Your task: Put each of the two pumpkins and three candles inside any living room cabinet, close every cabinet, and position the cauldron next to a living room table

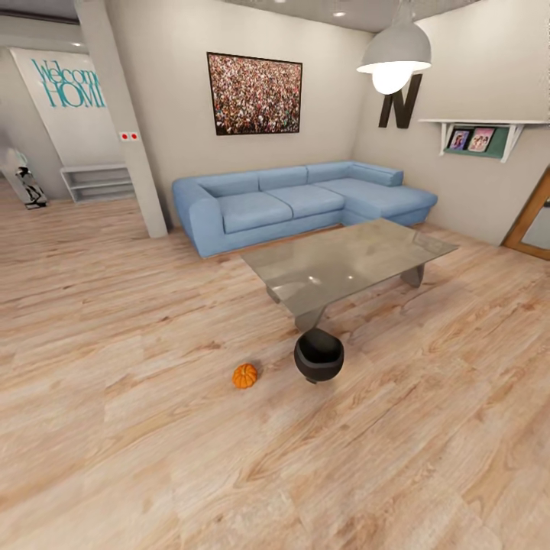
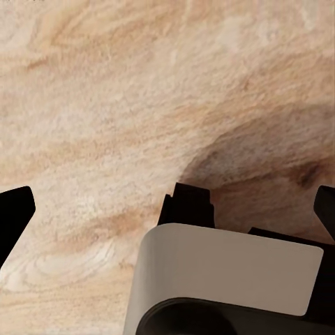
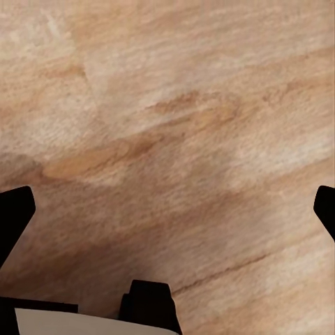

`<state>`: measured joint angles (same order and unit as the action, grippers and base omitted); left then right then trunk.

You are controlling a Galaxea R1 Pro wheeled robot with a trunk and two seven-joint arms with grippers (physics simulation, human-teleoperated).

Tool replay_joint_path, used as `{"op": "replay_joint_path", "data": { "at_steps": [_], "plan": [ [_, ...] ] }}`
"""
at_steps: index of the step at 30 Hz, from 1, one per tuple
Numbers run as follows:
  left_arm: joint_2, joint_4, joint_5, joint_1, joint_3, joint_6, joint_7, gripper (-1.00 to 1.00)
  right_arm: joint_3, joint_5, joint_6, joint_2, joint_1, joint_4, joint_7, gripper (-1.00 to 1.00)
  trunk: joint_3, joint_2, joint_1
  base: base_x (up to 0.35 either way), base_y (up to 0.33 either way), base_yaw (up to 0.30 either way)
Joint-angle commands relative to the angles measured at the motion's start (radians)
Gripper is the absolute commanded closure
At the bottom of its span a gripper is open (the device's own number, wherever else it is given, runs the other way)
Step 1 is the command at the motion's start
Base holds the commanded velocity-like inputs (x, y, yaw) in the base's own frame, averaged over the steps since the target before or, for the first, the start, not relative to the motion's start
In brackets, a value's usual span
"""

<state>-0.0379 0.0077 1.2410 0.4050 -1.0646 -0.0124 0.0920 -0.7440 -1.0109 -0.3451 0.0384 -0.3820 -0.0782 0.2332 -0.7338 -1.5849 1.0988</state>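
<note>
Orange against the pale wood floor, one pumpkin sits just below the middle of the head view, with the black cauldron near it to the right. We see the cauldron standing on the floor just beside the near corner of the glass-topped table, whose surface is bare; a blue sofa runs behind it along the wall. Both our wrist views look down at floorboards. The left gripper and the right gripper each show dark fingertips at opposite edges of their pictures, so the jaws are spread wide and released, grasping nothing. We judge the step in hand is approaching the pumpkin. Next we must roll closer, lower an arm and close around it.
</note>
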Motion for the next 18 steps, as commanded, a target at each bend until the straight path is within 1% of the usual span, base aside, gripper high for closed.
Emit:
{"op": "replay_joint_path", "data": {
  "at_steps": [1,18],
  "plan": [
    [0.0,0.0,0.0,0.0,0.0,0.0,0.0,-1.0,0.0,0.0,0.0,0.0,0.0,0.0,0.0,-1.0,0.002,0.0,0.0,0.0,0.0,0.0],
    [0.001,0.0,0.0,0.0,0.0,0.0,0.0,-1.0,0.0,0.0,0.0,0.0,0.0,0.0,0.0,-1.0,0.028,0.0,0.0,0.0,0.0,0.0]
  ]
}}
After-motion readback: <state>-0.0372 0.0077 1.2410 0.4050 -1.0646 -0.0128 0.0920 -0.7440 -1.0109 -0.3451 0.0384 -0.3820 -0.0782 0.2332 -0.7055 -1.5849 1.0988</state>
